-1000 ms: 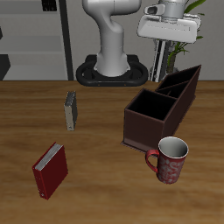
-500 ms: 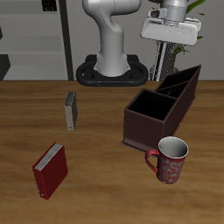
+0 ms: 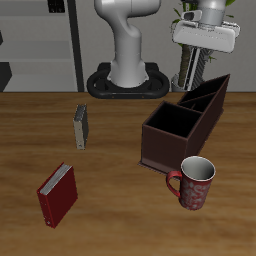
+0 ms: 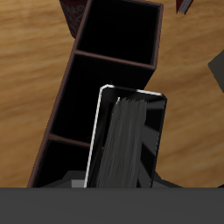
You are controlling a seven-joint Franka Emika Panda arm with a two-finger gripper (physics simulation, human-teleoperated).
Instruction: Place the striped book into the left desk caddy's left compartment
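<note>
Nearest the front edge lie a red hardback book (image 3: pixel 57 194) and a red-and-white patterned ceramic mug (image 3: pixel 196 182), with a small grey-olive book (image 3: pixel 80 126) standing farther back. Behind the mug sits the dark maroon-brown, open-topped left desk caddy (image 3: pixel 165 148), angling away toward the far side. Above its far end, the white two-finger gripper (image 3: pixel 207 52) is clamped on the thin, grey-blue striped book (image 4: pixel 128 140), hanging upright over the caddy's dividers; lowered slightly off line, the book's edge could catch a divider or slip into the wrong compartment.
</note>
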